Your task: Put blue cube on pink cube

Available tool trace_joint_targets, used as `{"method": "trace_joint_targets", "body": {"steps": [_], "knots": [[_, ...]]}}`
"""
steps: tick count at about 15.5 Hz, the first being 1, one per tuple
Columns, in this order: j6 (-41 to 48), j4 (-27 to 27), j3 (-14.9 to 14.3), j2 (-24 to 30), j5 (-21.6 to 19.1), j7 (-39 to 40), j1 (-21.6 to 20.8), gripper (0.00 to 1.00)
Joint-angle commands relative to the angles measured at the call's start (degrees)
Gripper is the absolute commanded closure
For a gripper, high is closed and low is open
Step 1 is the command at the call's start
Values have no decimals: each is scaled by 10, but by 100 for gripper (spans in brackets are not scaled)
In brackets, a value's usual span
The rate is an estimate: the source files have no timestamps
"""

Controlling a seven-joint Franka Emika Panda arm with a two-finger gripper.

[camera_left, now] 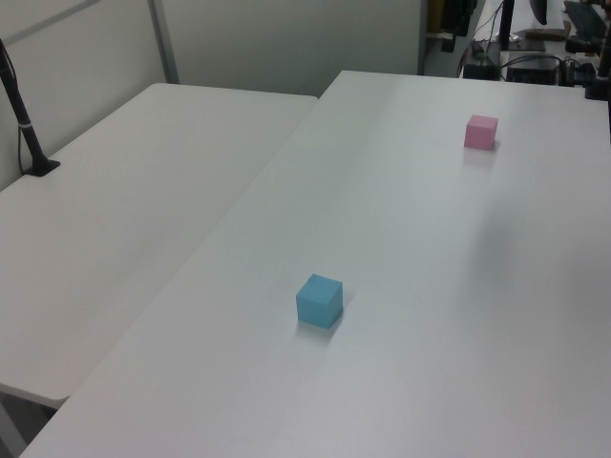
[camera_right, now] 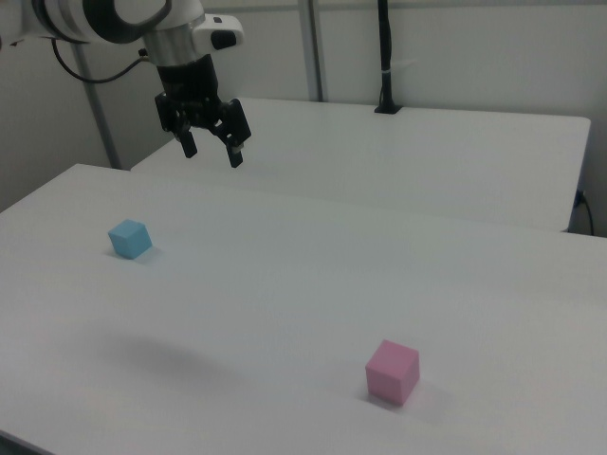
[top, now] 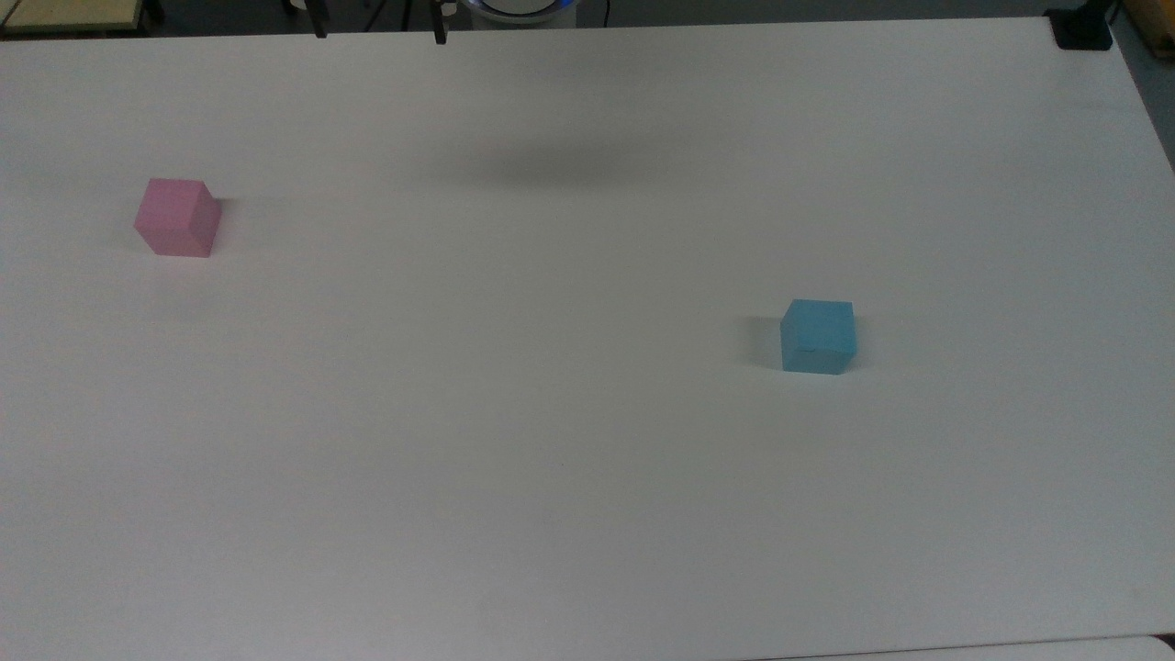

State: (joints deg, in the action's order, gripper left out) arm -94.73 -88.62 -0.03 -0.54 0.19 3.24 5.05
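My black two-finger gripper [camera_right: 211, 152] hangs empty with jaws spread wide, well above the small matte light-blue cube [camera_right: 129, 238] and far from the pastel-pink cube [camera_right: 393, 372].

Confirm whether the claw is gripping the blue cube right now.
No, the claw hangs open above the table, apart from the blue cube.

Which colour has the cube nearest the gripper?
Light blue; the blue cube shows best in the top view.

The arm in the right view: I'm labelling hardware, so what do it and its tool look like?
The arm is white and rounded with dark grey joint sections. Its tool is black, with two dark fingers under a black body. A dark cable loops beside it.
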Motion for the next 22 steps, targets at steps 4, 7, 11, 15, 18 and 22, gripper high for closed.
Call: {"method": "trace_joint_targets", "body": {"steps": [4, 7, 11, 15, 18, 22], "knots": [[16, -1, -4, 5, -8, 25, -5, 0], [17, -2, -3, 6, -12, 22, -5, 0], [16, -3, -2, 6, -11, 19, -7, 0], [17, -2, -1, 6, -11, 19, -5, 0], [17, -9, 4, 6, -9, 19, -8, 0], [16, -21, 10, 9, -8, 19, -8, 0]]}}
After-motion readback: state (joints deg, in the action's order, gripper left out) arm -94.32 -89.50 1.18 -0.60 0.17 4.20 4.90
